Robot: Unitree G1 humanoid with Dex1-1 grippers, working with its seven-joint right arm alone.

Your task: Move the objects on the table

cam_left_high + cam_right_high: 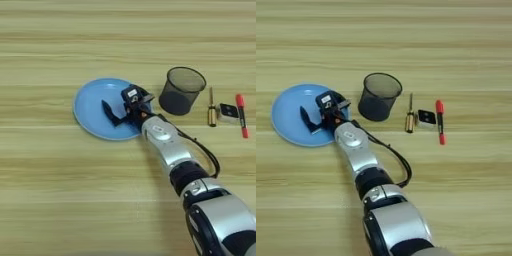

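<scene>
The round light-blue plate (90,102) lies left of centre on the wooden table (60,190). My right gripper (123,106) hangs over the plate's right half, open, with one black finger (109,113) reaching toward the plate's middle and nothing between the fingers. Right of the plate stands the black wire-mesh cup (181,91), upright. Further right lie the tiny brass-handled screwdriver (212,112) and the small black rectangular block (229,113), side by side.
A red marker (242,116) lies just right of the block, near the picture's right edge. My silver forearm (170,147) with a black cable crosses from the bottom right up to the plate, passing close to the cup's left side.
</scene>
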